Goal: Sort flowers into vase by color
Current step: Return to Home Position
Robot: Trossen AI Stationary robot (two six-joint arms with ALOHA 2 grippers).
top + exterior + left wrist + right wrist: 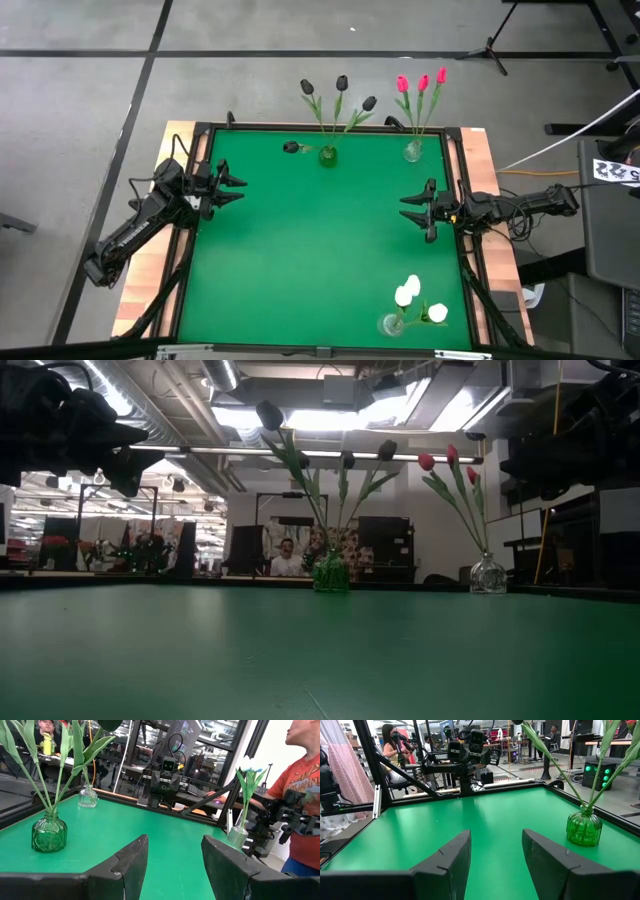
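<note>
The tulips stand in three vases by colour. Several black tulips (pixel 342 82) stand in a green glass vase (pixel 328 156) at the far edge, and one black head (pixel 291 147) leans out low to its left. Three red-pink tulips (pixel 421 82) fill a clear vase (pixel 412 151) at the far right. White tulips (pixel 412 292) stand in a clear vase (pixel 392 324) at the near right. My left gripper (pixel 238 188) hovers open over the table's left side. My right gripper (pixel 405 208) hovers open over the right side. Both are empty, and they face each other.
A black raised frame (pixel 300 127) runs round the green table. The wide middle of the mat (pixel 320 240) lies between the two grippers. A person in a red shirt (pixel 302 795) stands beyond the near edge, and other people sit in the room behind.
</note>
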